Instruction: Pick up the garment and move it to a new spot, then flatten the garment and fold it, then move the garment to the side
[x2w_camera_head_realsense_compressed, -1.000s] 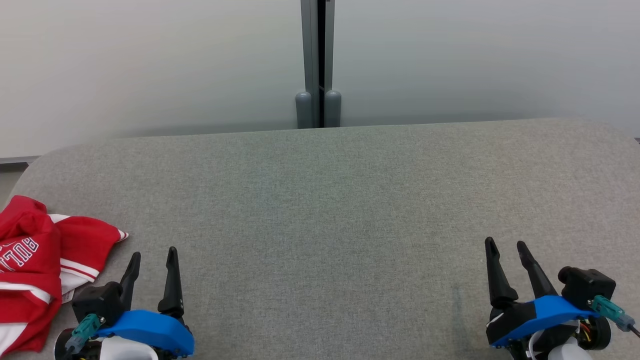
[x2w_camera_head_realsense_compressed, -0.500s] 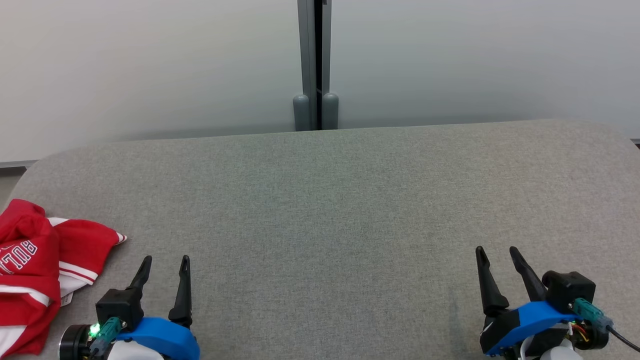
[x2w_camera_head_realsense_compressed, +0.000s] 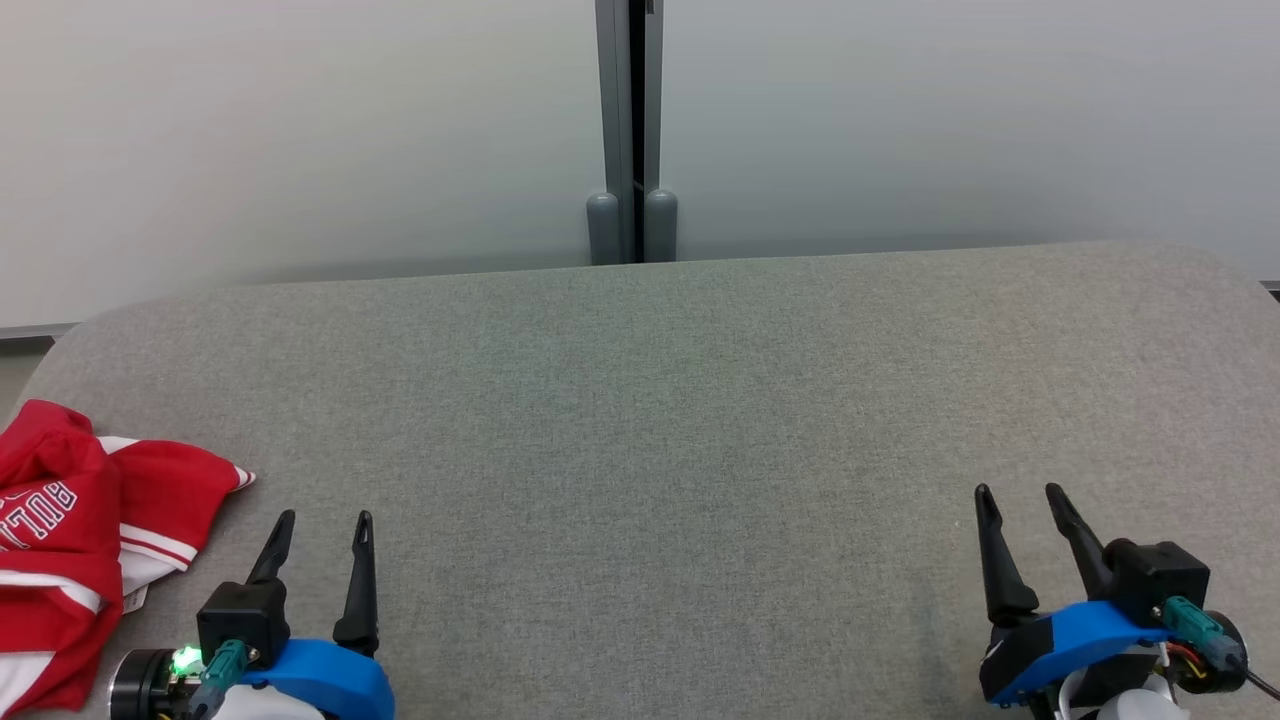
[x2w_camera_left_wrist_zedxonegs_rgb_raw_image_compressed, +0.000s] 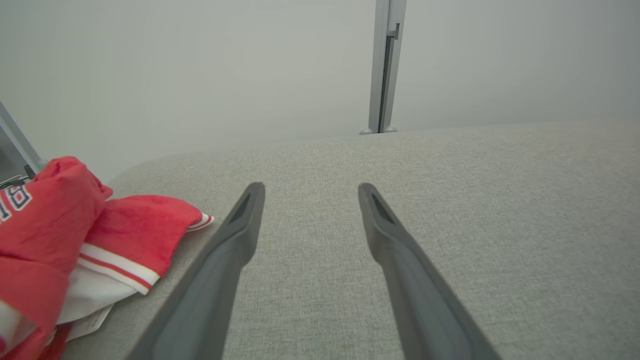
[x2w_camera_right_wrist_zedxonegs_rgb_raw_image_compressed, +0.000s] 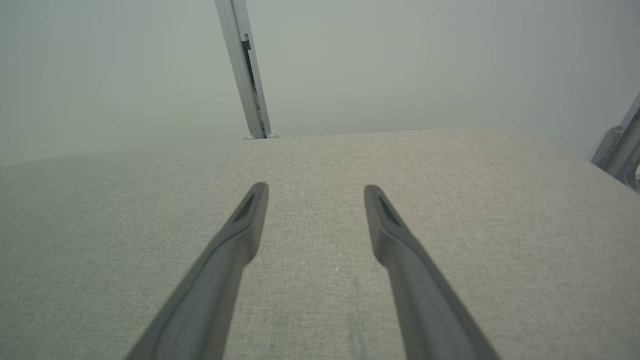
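Red jersey, white-trimmed: crumpled at far left edge of grey fabric surface. Left gripper: just right of it, not touching, fingers spread wide, empty. Right gripper: far right, spread wide, empty.

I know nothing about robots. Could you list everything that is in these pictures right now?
garment: one, red with white stripes and lettering, crumpled at the table's left edge.
table: one, grey fabric top, across the whole view.
wall panels: two, pale, behind the table.
post: one, grey, between the panels.
left tool: one, black fingers on a blue mount, open and empty, lower left, right of the garment.
right tool: one, same colours, open and empty, lower right.
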